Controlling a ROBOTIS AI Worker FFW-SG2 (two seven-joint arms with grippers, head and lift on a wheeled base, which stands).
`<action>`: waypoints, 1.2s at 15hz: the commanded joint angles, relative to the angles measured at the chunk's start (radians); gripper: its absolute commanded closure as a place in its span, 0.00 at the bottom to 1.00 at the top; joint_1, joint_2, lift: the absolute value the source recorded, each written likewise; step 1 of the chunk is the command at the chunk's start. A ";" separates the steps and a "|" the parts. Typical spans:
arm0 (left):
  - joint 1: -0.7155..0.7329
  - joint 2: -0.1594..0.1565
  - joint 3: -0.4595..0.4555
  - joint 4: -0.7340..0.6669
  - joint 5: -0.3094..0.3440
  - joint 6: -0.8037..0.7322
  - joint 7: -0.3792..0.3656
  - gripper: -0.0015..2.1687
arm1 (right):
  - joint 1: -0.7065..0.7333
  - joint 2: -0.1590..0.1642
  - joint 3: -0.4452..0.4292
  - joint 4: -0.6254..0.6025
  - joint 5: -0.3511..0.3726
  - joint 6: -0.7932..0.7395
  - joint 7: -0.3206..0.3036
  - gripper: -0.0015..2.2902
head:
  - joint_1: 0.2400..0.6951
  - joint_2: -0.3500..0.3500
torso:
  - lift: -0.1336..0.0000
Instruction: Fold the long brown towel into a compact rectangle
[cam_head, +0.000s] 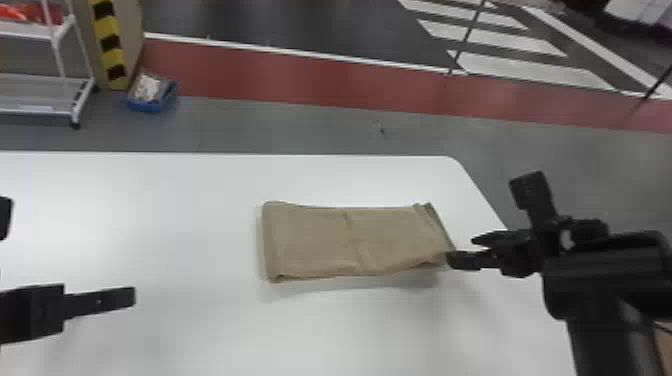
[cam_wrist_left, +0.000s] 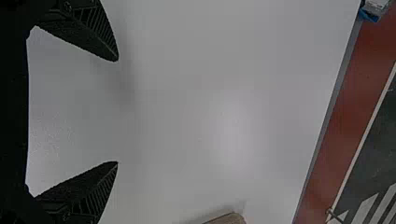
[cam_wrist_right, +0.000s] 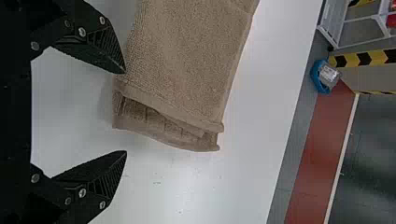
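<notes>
1. In the blue bin (cam_wrist_right: 317, 87) on the floor, a whitish patch shows on the contents; whether it carries writing is too small to tell.
2. The long brown towel (cam_head: 310, 240) lies flat on the white table (cam_head: 150, 200), toward the table's right end in the head view, already folded into a layered rectangle longer than it is deep.
3. Its cloth is a plain tan-brown with a short looped pile, and a faint crease crosses the top layer near the middle.
4. At the right end the layers do not line up: a lower one reaches past the top one, showing a band with ribbed lines and a stitched-looking hem.
5. The near edge sags a little unevenly by the right corner; at the left end the layers sit close together.
6. The right gripper (cam_head: 462, 250) is at the towel's right end, its fingers (cam_wrist_right: 105, 49) spread wide with nothing gripped; whether a fingertip touches the cloth, I cannot tell.
7. The left gripper (cam_head: 70, 257) is over the table's left part, well apart from the towel, its fingers (cam_wrist_left: 95, 35) also spread wide and holding nothing.
8. Beyond the table are a white wheeled rack (cam_head: 82, 97), a yellow-and-black striped post (cam_head: 109, 45) and a red floor band (cam_head: 310, 75).
</notes>
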 joint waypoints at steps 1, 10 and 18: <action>-0.003 -0.010 0.003 0.002 0.000 0.001 -0.002 0.07 | -0.012 0.001 0.029 0.027 0.020 -0.017 0.001 0.15 | 1.00 0.09 | 0.07; -0.030 -0.010 0.013 0.043 0.000 0.001 -0.002 0.07 | -0.046 0.015 0.064 0.081 0.023 -0.048 0.003 0.29 | 1.00 0.15 | 0.07; -0.043 -0.010 0.013 0.066 -0.002 0.001 -0.007 0.07 | -0.082 -0.009 -0.017 0.060 -0.018 -0.232 0.136 0.32 | 1.00 0.14 | 0.07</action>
